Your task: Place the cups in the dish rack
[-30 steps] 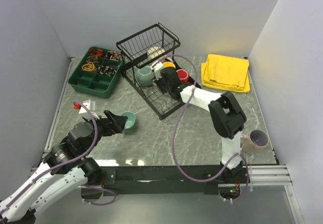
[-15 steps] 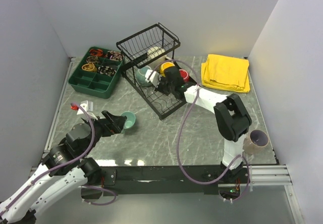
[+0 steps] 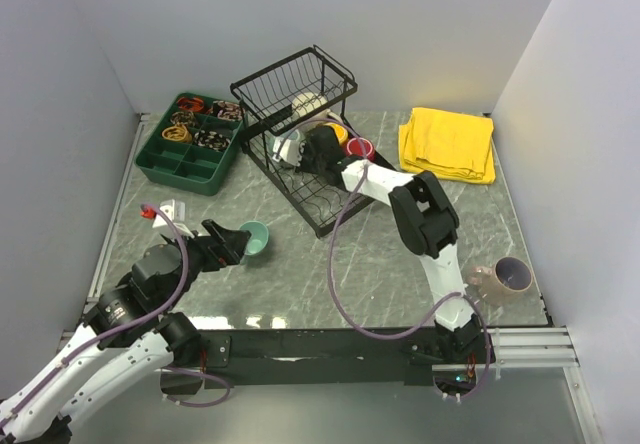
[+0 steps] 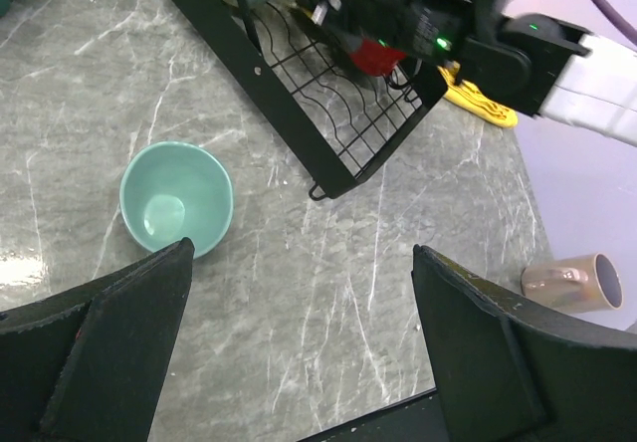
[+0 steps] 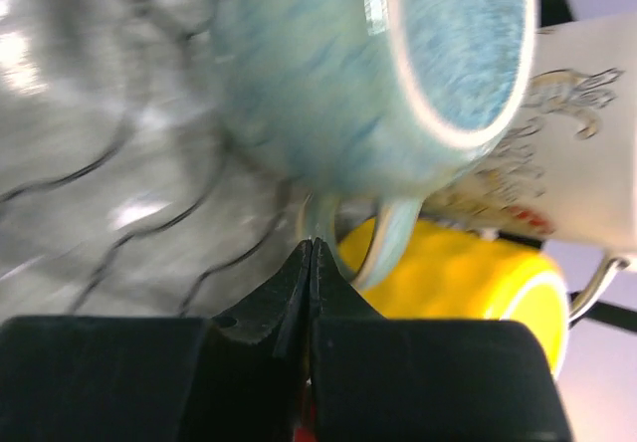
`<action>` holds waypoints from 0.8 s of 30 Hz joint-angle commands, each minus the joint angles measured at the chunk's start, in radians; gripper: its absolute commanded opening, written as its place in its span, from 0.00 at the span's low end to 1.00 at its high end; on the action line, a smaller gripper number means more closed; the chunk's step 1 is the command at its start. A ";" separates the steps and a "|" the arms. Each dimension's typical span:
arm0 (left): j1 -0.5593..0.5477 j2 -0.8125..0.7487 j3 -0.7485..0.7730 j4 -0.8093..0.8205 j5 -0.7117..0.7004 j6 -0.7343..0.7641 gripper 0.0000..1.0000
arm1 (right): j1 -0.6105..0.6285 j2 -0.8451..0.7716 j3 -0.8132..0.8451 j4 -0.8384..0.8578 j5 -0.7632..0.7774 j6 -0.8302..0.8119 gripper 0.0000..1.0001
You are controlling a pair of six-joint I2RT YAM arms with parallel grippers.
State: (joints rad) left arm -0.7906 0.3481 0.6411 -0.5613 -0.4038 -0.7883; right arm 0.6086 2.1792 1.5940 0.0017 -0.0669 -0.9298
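Green tray (image 3: pixel 150 164) sits far left against the side wall, well apart from the cups. Left pincer (image 4: pixel 299 253) is spread wide with nothing in it, hovering well up at the front left. Teal cup (image 4: pixel 177 198) is on the tabletop (image 3: pixel 300 284) just ahead of it, upright, mouth up, smooth pale glaze, no handle in view. Bare marble runs from there right to the pink cup. Dish rack (image 3: pixel 290 184) is centre-back, long axis diagonal, basket end toward the back wall and tray corner toward the front.

Right pincer (image 5: pixel 311 253) is over the tray, fingers fully together and gripping nothing, with its tips at the handle root of the grey-green mug (image 5: pixel 318 84). That mug stands upside down with a speckled blue-green glaze. The yellow mug (image 5: pixel 468 293) sits right behind it. Red mug (image 3: pixel 360 149) is at the rack's right edge and the cream mug (image 3: pixel 305 104) is in the basket. Yellow cloth (image 3: pixel 445 144) lies back right. Pink cup (image 3: pixel 508 279) is near the front-right tabletop corner, handle pointing left.
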 commanded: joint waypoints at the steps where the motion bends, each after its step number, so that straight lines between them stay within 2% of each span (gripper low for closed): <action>1: 0.005 0.002 0.002 0.009 -0.015 -0.011 0.96 | -0.012 0.080 0.124 0.070 0.160 -0.023 0.03; 4: 0.004 -0.007 -0.001 0.005 -0.012 -0.022 0.96 | -0.017 0.042 0.080 0.089 0.136 -0.005 0.04; 10: 0.004 -0.001 -0.027 0.043 0.029 -0.061 0.96 | -0.004 -0.243 -0.175 0.083 0.013 0.067 0.09; 15: 0.005 0.165 -0.029 0.066 0.114 -0.092 0.96 | -0.001 -0.472 -0.282 -0.060 -0.131 0.193 0.15; 17: 0.008 0.221 -0.021 0.096 0.141 -0.088 0.96 | -0.001 -0.559 -0.290 -0.199 -0.186 0.226 0.22; 20: 0.039 0.313 0.003 0.083 0.154 -0.072 0.96 | 0.002 -0.691 -0.304 -0.331 -0.257 0.296 0.28; 21: 0.071 0.346 0.009 0.075 0.137 -0.071 0.96 | -0.003 -0.735 -0.334 -0.351 -0.276 0.305 0.29; 22: 0.095 0.359 0.017 0.074 0.149 -0.046 0.96 | -0.007 -0.784 -0.357 -0.364 -0.280 0.322 0.36; 23: 0.125 0.371 0.025 0.078 0.170 -0.031 0.96 | -0.010 -0.890 -0.385 -0.359 -0.277 0.335 0.40; 24: 0.199 0.399 0.031 0.081 0.201 -0.022 0.96 | -0.015 -0.947 -0.451 -0.349 -0.281 0.345 0.46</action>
State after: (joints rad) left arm -0.7238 0.7033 0.6147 -0.5060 -0.2687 -0.8528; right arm 0.6037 1.4456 1.2648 -0.2352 -0.2707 -0.6769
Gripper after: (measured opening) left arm 0.966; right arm 0.380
